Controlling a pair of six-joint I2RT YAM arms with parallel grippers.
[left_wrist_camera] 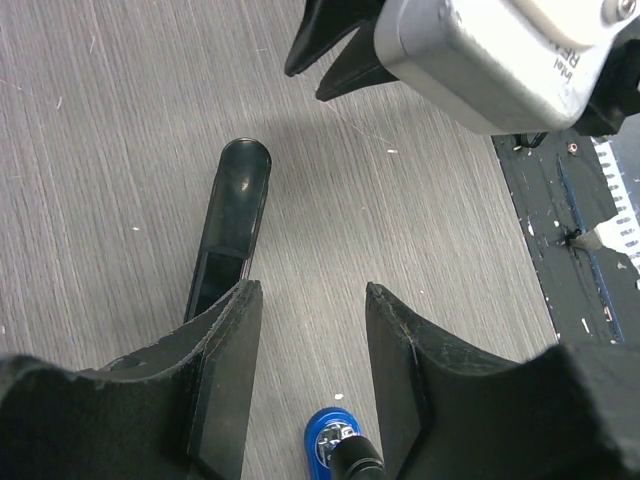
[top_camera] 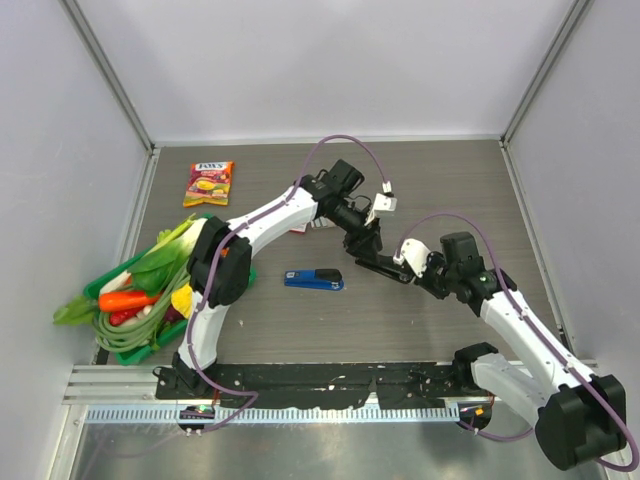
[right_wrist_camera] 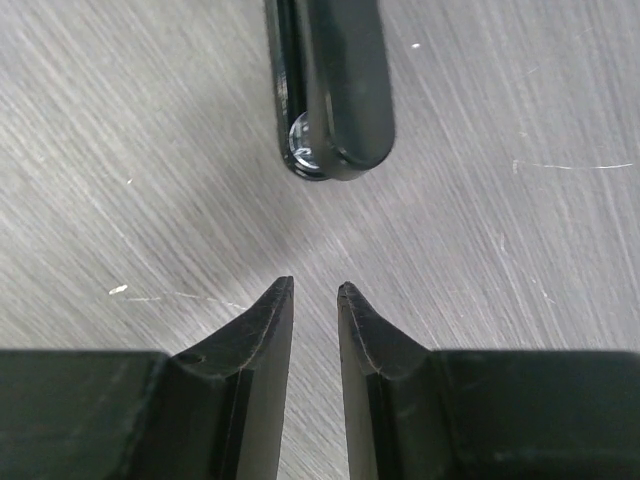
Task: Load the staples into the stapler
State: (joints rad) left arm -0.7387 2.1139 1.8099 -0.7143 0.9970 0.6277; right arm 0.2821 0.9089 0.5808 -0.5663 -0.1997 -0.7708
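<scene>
A black stapler lies flat on the wooden table, its rounded end just ahead of my right gripper. That gripper's jaws stand a narrow gap apart with nothing between them. In the left wrist view the black stapler runs beside and under the left finger of my left gripper, which is open and empty over bare table. The right gripper's fingertips point in from the top. A blue stapler lies left of both grippers. The staples partly show beside the left arm.
A green tray of toy vegetables sits at the left edge. A candy packet lies at the back left. A small red-and-white box peeks out beside the left arm. White walls close in three sides; a black strip lines the near edge.
</scene>
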